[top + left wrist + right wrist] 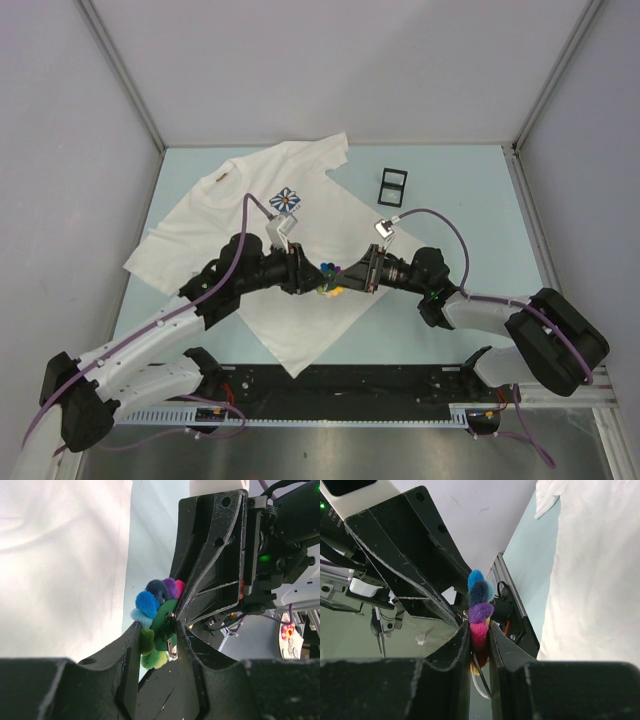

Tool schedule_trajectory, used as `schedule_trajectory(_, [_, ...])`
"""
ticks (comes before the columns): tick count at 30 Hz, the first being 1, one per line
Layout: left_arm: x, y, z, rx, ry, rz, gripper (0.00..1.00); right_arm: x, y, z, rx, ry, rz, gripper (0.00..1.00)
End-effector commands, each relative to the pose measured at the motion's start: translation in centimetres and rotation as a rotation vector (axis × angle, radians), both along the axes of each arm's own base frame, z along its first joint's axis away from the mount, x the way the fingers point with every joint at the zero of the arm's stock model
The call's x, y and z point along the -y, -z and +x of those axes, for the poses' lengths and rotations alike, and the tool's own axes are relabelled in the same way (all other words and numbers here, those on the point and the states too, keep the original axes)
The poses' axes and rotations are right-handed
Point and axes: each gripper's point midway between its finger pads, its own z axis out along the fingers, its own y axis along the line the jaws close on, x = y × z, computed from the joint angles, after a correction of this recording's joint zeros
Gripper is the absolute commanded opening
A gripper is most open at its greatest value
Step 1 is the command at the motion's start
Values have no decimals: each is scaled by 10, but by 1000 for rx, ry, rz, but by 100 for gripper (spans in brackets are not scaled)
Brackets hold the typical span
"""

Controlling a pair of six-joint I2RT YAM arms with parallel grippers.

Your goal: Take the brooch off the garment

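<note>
The brooch (330,279) is clamped by the right gripper as the left gripper (321,283) closes on it above the shirt (230,215), toward the table's (470,225) near edge.

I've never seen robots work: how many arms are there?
2: left arm at lower left, right arm at lower right; right gripper pinches the pom-pom brooch, left gripper is closing on it. No others visible.
</note>
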Motion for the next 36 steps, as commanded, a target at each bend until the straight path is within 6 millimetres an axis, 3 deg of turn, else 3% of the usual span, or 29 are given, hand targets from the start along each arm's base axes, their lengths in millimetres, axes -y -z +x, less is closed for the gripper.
schedule_trajectory(1, [9, -19, -10, 25, 49, -76, 35, 0, -17, 8, 62, 40, 32, 0])
schedule_trajectory(24, [25, -20, -29, -45, 169, -196, 20, -7, -30, -11, 133, -51, 93, 0])
schedule_trajectory(36, [34, -16, -42, -106, 261, -233, 21, -12, -41, -15, 176, -78, 120, 0])
